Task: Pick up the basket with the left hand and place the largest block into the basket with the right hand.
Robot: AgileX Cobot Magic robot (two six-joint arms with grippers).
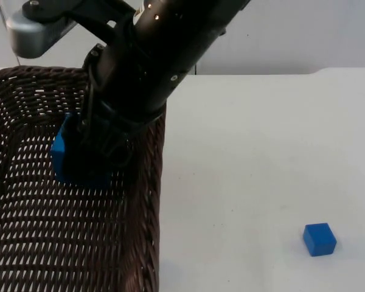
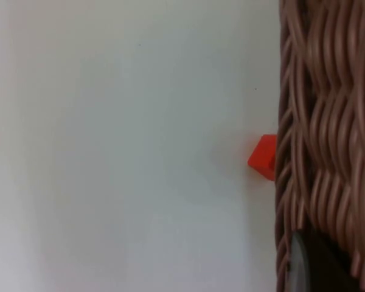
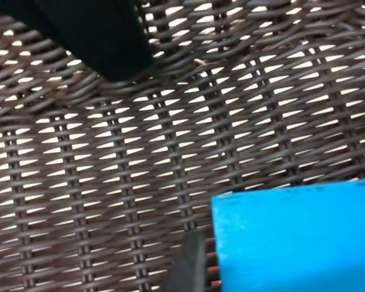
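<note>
Wicker weave of the basket (image 1: 24, 231) lies nearest, at the near left, its rim raised off the desk (image 1: 261, 152). Judging by that, the pickup looks done, and the big block (image 1: 64, 152) is already inside the basket's bounds, low over the floor; release is under way. The right gripper (image 1: 97, 155) reaches down into the basket from the far side, arm steeply angled, fingers opening around the block, whose blue face also shows in the right wrist view (image 3: 295, 240) above the weave. The left gripper (image 2: 304, 267) is at the basket wall; its fingers look clamped on it. A small blue cube (image 1: 319, 238) sits near right on the desk, and a red cube (image 2: 264, 157) lies beside the basket.
</note>
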